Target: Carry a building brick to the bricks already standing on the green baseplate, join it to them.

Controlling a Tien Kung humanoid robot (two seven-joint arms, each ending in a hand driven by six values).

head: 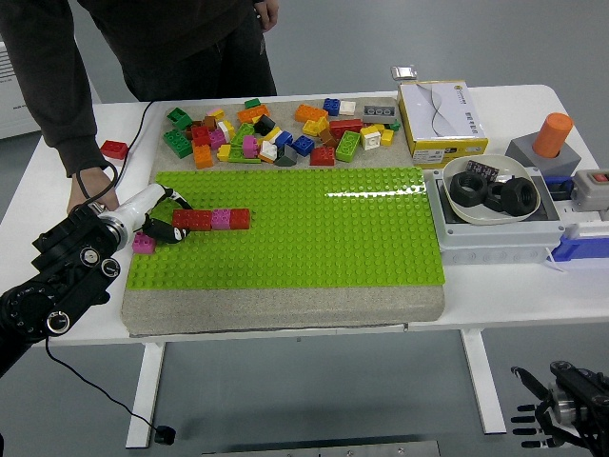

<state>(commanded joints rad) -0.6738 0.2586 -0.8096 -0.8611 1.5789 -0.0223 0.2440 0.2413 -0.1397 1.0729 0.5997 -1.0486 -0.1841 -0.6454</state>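
- While the left hand (157,217) rests at the green baseplate (314,238)'s left edge, its fingers touch the red-magenta-red row (211,219) (grasp unclear).
- Just near-left lies a magenta brick (143,244).
- Below the counter (495,295), the right hand (544,419) hangs with fingers spread, empty.

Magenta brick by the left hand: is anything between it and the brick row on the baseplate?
Nothing separate lies between. The magenta brick sits at the green baseplate's left edge, just left of and below the red-magenta-red row. Only the left hand's own fingers occupy that gap.

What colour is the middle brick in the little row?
Pink middle brick, red either side; head view.
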